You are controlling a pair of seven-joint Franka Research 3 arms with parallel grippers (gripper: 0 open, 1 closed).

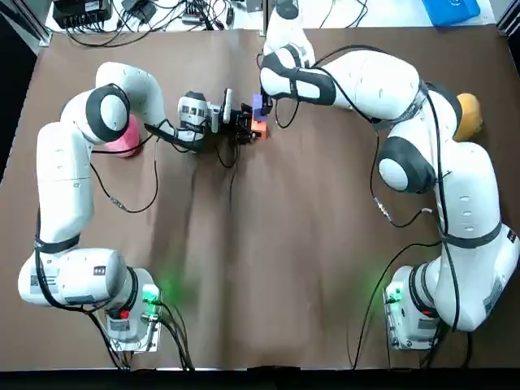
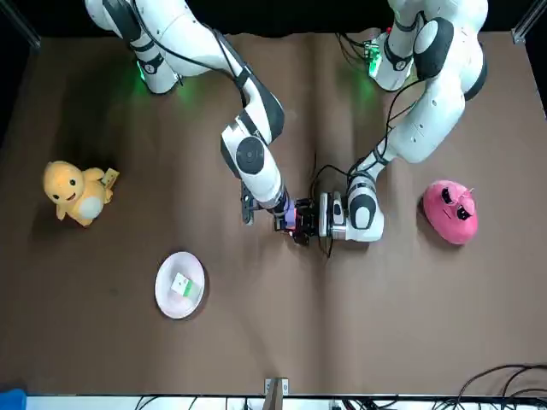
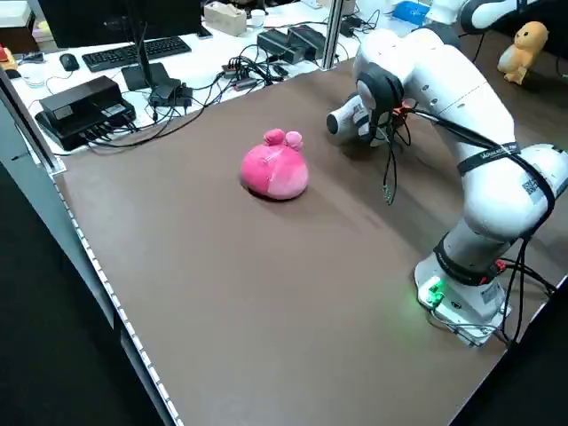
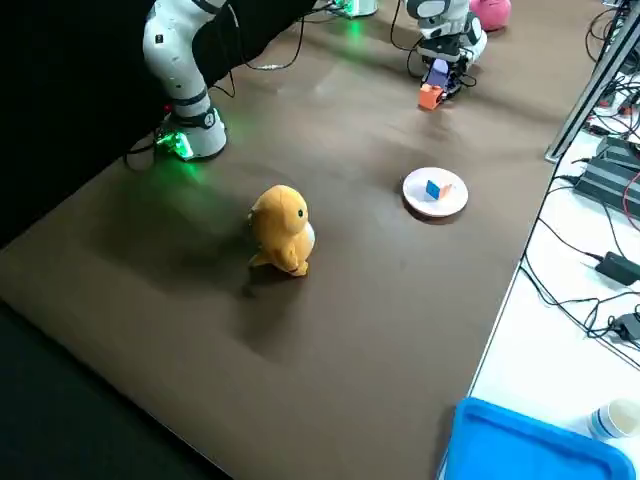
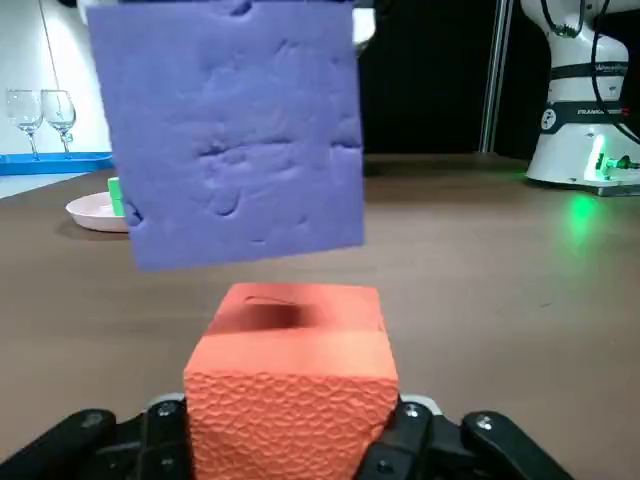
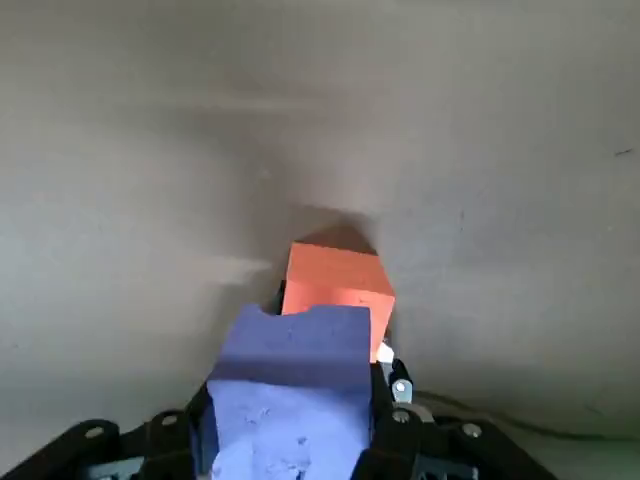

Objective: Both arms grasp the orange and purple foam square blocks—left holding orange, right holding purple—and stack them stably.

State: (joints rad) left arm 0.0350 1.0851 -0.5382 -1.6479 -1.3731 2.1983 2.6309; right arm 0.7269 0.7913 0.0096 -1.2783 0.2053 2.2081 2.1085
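My left gripper (image 1: 246, 125) lies low over the table's far middle, shut on the orange foam block (image 1: 258, 127). In the left wrist view the orange block (image 5: 290, 385) sits between the fingers. The purple foam block (image 1: 258, 103) is held by my right gripper (image 1: 266, 99), which comes down from above. The purple block (image 5: 235, 130) hangs just over the orange one with a thin gap, its edges slightly turned. From the right wrist, the purple block (image 6: 290, 385) covers part of the orange block (image 6: 335, 280). The right side view shows purple (image 4: 437, 72) above orange (image 4: 430, 96).
A pink plush (image 1: 122, 138) lies left of the left forearm. A yellow duck plush (image 1: 468, 114) sits at the far right. A white plate (image 2: 167, 295) holding a small block stands beyond the blocks. Cables and a blue bin (image 4: 530, 445) line the table's far edge.
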